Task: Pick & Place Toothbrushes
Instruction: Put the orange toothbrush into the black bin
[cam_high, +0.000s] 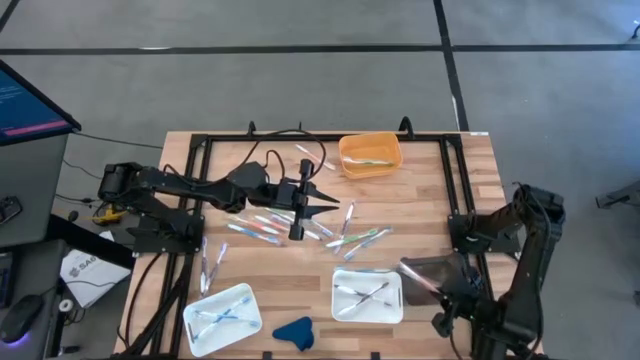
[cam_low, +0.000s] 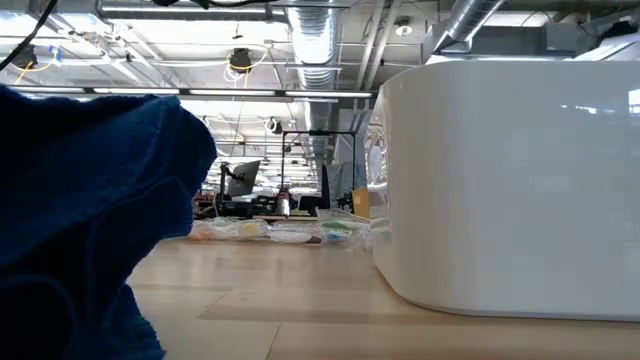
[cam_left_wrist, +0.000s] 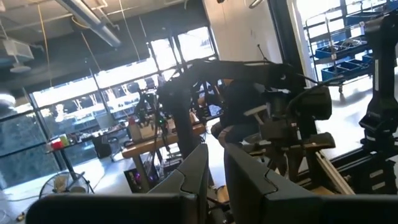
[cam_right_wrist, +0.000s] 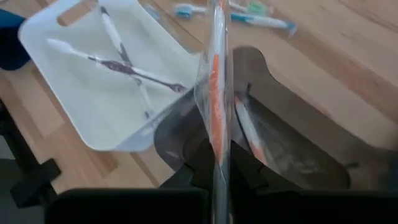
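Right pincer grips a wrapped toothbrush beside the right white tray

The right pincer (cam_right_wrist: 217, 155) is clamped on an orange-accented toothbrush (cam_right_wrist: 216, 74) near the white tray (cam_right_wrist: 74, 106) holding others. The left pincer (cam_high: 297, 205), nearly closed and empty, sits over loose toothbrushes (cam_high: 265, 228) mid-table (cam_high: 430, 200), beside an orange bin (cam_high: 370, 155).
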